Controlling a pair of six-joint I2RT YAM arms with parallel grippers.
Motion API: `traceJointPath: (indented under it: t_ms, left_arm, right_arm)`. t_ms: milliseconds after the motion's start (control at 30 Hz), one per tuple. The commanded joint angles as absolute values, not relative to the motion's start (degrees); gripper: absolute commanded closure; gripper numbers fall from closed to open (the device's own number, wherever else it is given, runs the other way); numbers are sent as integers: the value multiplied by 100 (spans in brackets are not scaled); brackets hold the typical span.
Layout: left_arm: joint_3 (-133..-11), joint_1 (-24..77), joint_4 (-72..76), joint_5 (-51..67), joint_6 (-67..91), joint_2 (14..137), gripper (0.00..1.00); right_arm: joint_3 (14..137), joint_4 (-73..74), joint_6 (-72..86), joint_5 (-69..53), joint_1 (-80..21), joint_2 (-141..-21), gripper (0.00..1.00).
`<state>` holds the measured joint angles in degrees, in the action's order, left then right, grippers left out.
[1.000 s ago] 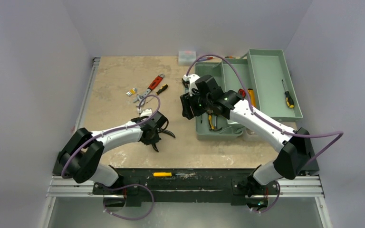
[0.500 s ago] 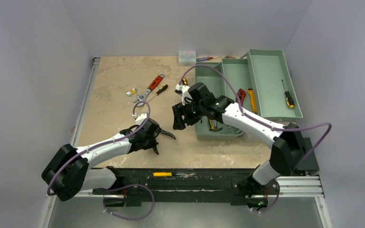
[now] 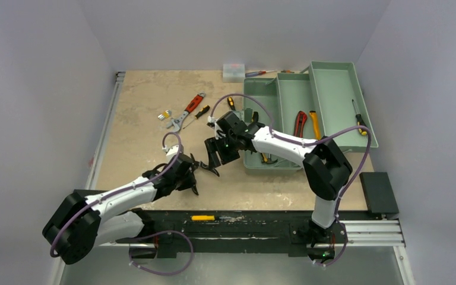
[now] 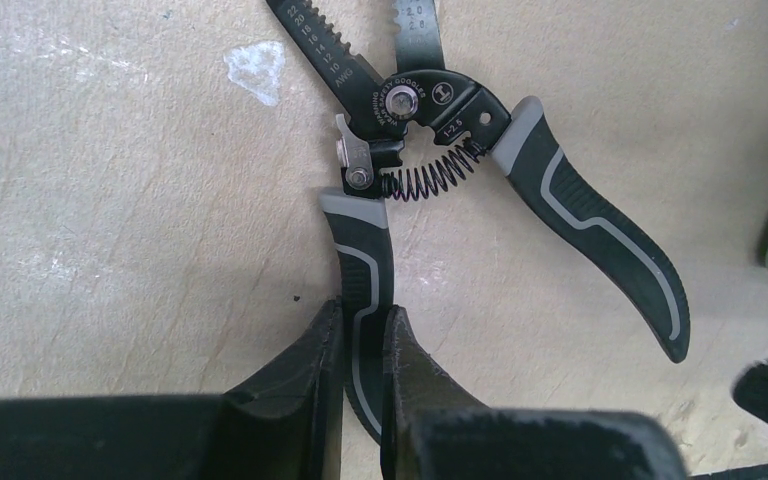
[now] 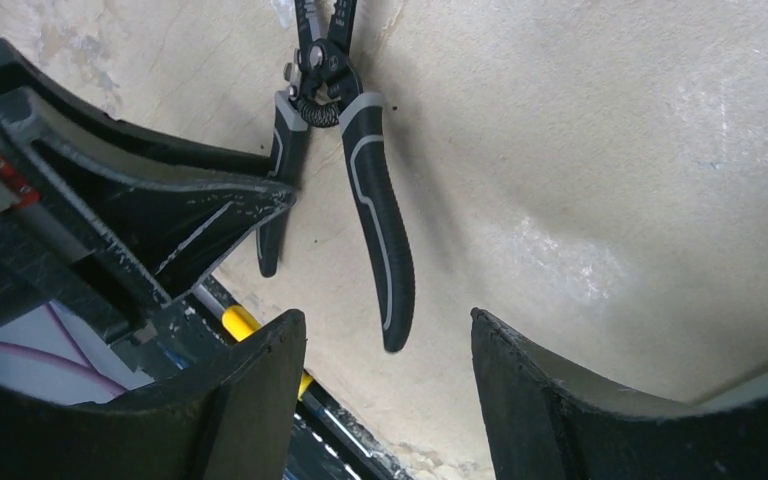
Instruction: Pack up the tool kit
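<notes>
- Pointing their notched steel jaws away from the left hand (image 4: 360, 335), the black-and-grey spring-loaded pliers (image 4: 430, 110) have their long axis running straight out from that hand's fingertips.
- Their two handles splay back in a V with the coil spring stretched between them.
- The left hand is clamped on one handle, a finger pressed against each side of it near its end.
- The other handle (image 5: 380, 230) sticks out free. In the right wrist view its tip shows in the gap between the right hand's fingers and touches neither.
- The right hand (image 5: 385, 320) stands spread wide, holding nothing, just beside the left hand.
- From above, the pliers (image 3: 209, 170) sit between the two hands, near the front of the beige speckled bench (image 3: 148, 95) and just left of the toolbox.
- Whether the pliers rest on the bench or hang above it cannot be told.
- The sage-green rectangular plastic toolbox (image 3: 261, 98) stands open at the right of the bench, with its green tray (image 3: 335, 107) lying alongside.
- A red utility knife (image 3: 300, 123) and a yellow-handled tool (image 3: 314, 124) lie inside the box, long axes pointing front to back.
- A black-and-yellow screwdriver (image 3: 359, 122) lies on the tray, tip toward the far wall.
- A red-handled wrench (image 3: 189, 111) lies diagonally on the bench, well to the left.
</notes>
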<state>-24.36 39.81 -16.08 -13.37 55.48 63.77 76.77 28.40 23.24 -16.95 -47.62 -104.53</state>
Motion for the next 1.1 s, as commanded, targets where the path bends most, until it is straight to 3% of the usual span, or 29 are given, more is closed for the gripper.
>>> traceJointPath:
  t_ms: [0,200,300,367,567,767,900,1067]
  left_arm:
    - [-2252,3990,-1207,-1197,5403,6164,100]
    - [-2232,3994,-1206,-1200,5328,6025,100]
    - [-2229,3990,-1197,-1180,5288,5937,100]
    - [-2206,3991,-1180,-1159,5267,5832,100]
    - [-2210,3990,-1250,-1092,5191,5412,100]
    - [-2447,3990,-1589,-1021,5009,4979,100]
    - [-2560,3991,-1902,-1018,5104,4726,83]
    - [-2779,3990,-2499,-1211,5228,4175,42]
  right_arm:
    - [7938,2580,2481,-1777,-4829,-10574,40]
    - [7927,2340,2582,-2157,-4977,-10804,43]
    - [7888,2213,2643,-2255,-5047,-10922,50]
    - [7847,2114,2690,-2353,-5077,-10979,59]
    - [7863,2059,2689,-2535,-5115,-10943,100]
    - [7854,2056,2628,-2428,-5115,-10581,100]
    - [7873,2077,2653,-2420,-5115,-10306,100]
    - [8058,2336,2633,-2026,-5102,-10020,100]
